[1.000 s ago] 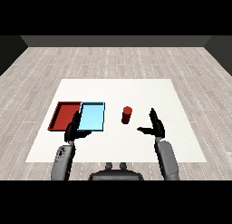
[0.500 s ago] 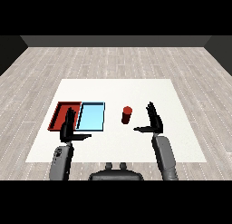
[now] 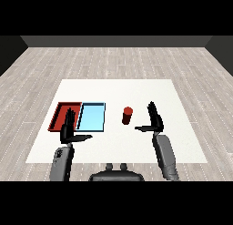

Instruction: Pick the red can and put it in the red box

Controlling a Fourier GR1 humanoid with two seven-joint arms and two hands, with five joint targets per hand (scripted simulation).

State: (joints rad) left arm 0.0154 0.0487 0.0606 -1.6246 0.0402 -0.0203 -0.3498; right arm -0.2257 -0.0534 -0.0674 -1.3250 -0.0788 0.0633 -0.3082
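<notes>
On white table (image 3: 182, 105), cylindrical red can (image 3: 128, 115), flat red tray (image 3: 58, 115)

No legible text, label, brand, number or sign is shown anywhere in the head view. The red can (image 3: 128, 115), at the centre of the frame, is seen with a plain surface. The red tray (image 3: 58, 117) and the light blue tray (image 3: 92, 117), left of centre, are likewise unmarked, as is the white table (image 3: 136, 89) on which they are placed.
</notes>
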